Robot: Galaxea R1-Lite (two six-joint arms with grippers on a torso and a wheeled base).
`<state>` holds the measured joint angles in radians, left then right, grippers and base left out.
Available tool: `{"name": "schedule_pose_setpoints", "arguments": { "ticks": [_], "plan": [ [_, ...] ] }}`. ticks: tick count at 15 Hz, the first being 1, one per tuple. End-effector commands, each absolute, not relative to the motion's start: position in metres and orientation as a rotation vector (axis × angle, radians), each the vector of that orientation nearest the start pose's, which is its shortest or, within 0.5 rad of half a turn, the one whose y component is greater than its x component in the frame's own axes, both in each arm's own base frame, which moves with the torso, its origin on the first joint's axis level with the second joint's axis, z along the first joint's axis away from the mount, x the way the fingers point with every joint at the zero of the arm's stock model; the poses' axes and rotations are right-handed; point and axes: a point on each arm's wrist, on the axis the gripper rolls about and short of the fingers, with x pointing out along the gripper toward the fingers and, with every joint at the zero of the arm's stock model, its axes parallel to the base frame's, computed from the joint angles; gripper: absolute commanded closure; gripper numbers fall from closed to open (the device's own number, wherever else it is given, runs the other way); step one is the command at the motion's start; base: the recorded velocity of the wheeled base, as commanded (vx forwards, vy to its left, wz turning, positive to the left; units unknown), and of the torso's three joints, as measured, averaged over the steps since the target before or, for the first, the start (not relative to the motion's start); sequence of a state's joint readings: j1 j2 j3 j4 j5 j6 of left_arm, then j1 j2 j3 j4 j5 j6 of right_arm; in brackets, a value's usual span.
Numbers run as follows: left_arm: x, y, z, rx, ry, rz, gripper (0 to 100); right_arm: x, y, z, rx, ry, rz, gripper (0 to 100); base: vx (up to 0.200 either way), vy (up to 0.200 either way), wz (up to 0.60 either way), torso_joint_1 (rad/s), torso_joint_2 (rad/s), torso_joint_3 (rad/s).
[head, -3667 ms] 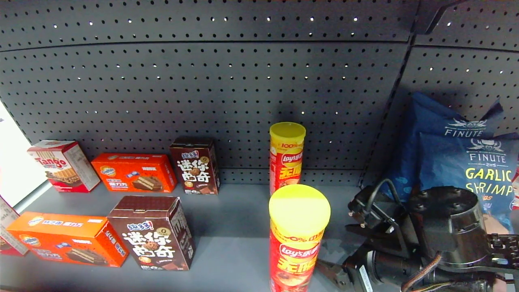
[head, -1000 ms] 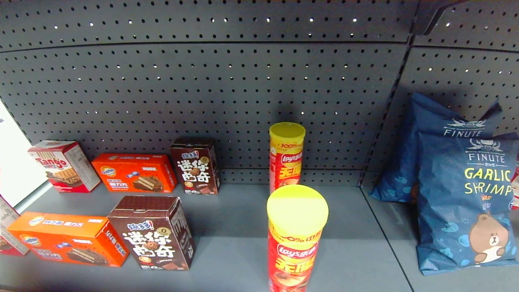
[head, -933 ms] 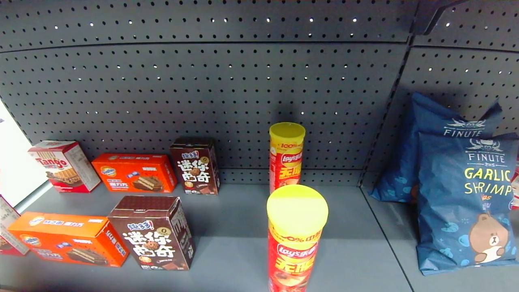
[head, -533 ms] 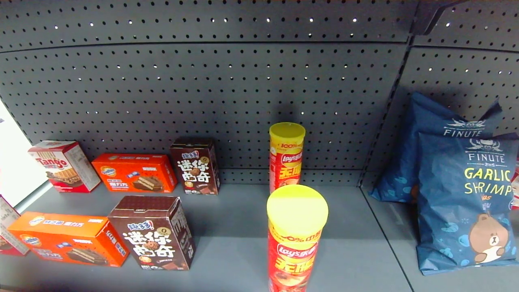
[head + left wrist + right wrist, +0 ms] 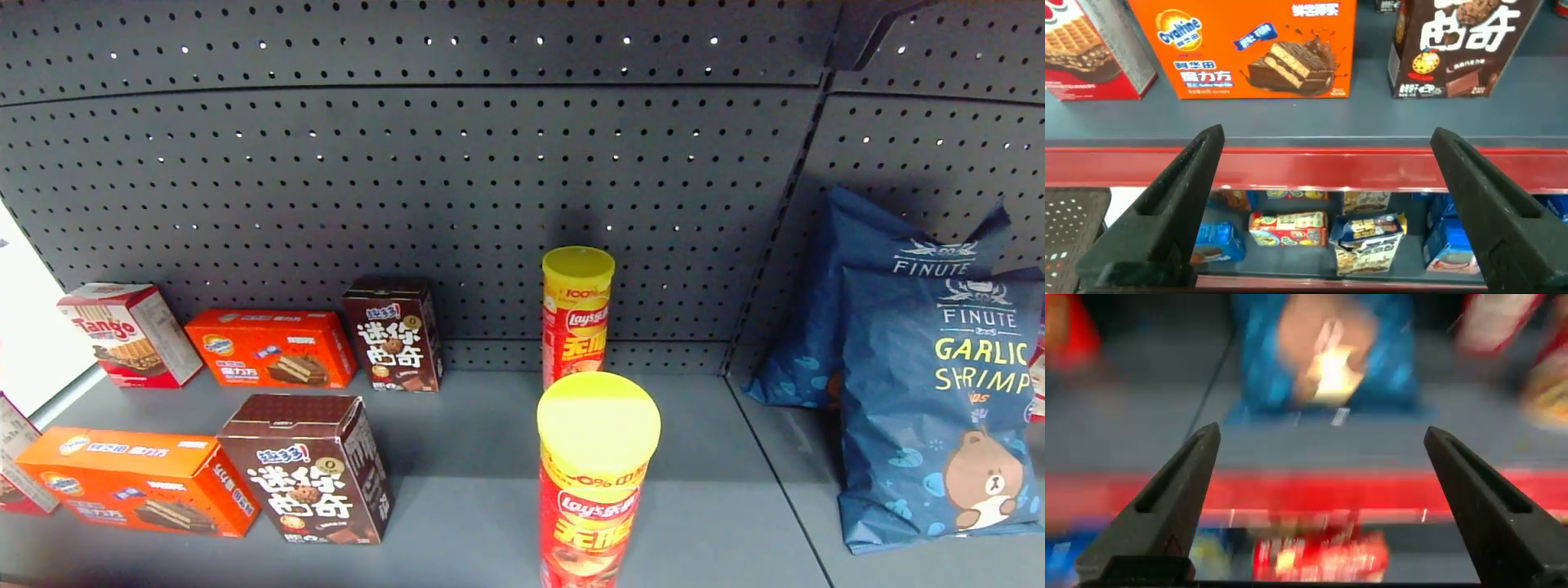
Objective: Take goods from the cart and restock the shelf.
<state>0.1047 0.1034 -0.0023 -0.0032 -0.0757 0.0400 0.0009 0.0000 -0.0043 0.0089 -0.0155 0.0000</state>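
Two red chip cans with yellow lids stand upright on the grey shelf (image 5: pixel 482 441): a front can (image 5: pixel 596 482) near the edge and a rear can (image 5: pixel 576 314) by the pegboard. My left gripper (image 5: pixel 1327 196) is open and empty, facing the shelf's red front edge (image 5: pixel 1315 163) below an orange wafer box (image 5: pixel 1245 49) and a brown cookie box (image 5: pixel 1458 45). My right gripper (image 5: pixel 1327 498) is open and empty, in front of the red edge (image 5: pixel 1306 494) with a blue snack bag (image 5: pixel 1323 355) beyond it.
On the shelf's left stand two orange boxes (image 5: pixel 135 482), two brown cookie boxes (image 5: pixel 314 465) and two red wafer boxes (image 5: pixel 126 331). Two blue snack bags (image 5: pixel 939 392) lean at the right. A lower shelf holds small packs (image 5: pixel 1368 245).
The right arm, beside the front can 3.7 s ago, has left the head view. Over the last second nothing on the shelf has moved.
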Motion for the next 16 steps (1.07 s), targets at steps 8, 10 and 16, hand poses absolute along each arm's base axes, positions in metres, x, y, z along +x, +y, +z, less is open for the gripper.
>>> {"name": "schedule_pose_setpoints", "arguments": {
  "ticks": [8, 10, 16],
  "plan": [
    [-0.0147, -0.0032, 0.0776, 0.022, 0.101, 0.034, 0, -0.0228, -0.0001, 0.0756, -0.003, -0.002, -0.003, 0, -0.025, 0.0, 0.0, 0.0, 0.0, -0.001],
    [-0.0147, -0.0032, 0.0774, 0.022, 0.103, 0.034, 0, -0.0228, -0.0002, 0.0756, -0.003, -0.002, -0.005, 0, 0.0, 0.0, 0.0, 0.0, 0.0, 0.0],
    [-0.0147, -0.0032, 0.0774, 0.023, 0.103, 0.037, 0, -0.0228, -0.0002, 0.0756, -0.003, -0.002, -0.005, 0, 0.0, 0.0, 0.0, 0.0, 0.0, 0.0]
  ]
}}
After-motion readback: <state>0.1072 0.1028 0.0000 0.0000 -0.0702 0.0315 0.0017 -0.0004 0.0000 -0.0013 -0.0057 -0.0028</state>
